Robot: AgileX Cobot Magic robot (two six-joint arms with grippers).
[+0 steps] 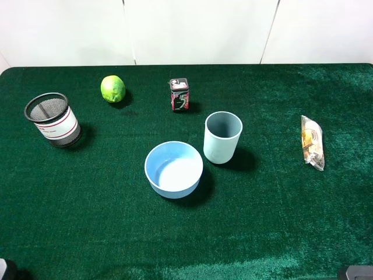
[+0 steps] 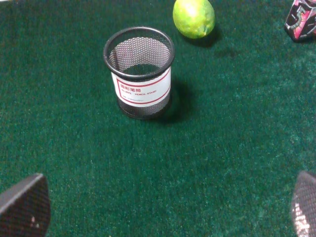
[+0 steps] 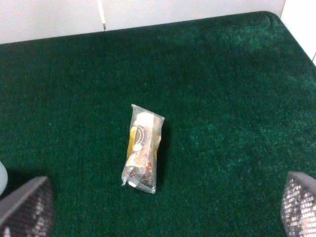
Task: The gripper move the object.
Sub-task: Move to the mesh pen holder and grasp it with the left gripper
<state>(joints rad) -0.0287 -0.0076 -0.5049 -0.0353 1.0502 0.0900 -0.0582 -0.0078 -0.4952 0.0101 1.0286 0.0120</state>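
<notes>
The black wire-mesh pen cup (image 1: pixel 52 119) with a white, red-edged label stands upright at the far left of the green table. It also shows in the left wrist view (image 2: pixel 139 72). My left gripper (image 2: pixel 165 212) is open and empty, well short of the cup, with its two fingertips (image 2: pixel 24 212) wide apart. My right gripper (image 3: pixel 163 207) is open and empty too, over the table's right side, facing a clear snack packet (image 3: pixel 142 148). In the high view only dark bits of the arms show at the bottom corners.
A lime (image 1: pixel 113 88) lies behind the pen cup. A small dark red-marked box (image 1: pixel 179 94) stands at the back middle. A grey-blue cup (image 1: pixel 222 137) and a blue bowl (image 1: pixel 173 169) stand mid-table. The snack packet (image 1: pixel 312 142) lies at the right.
</notes>
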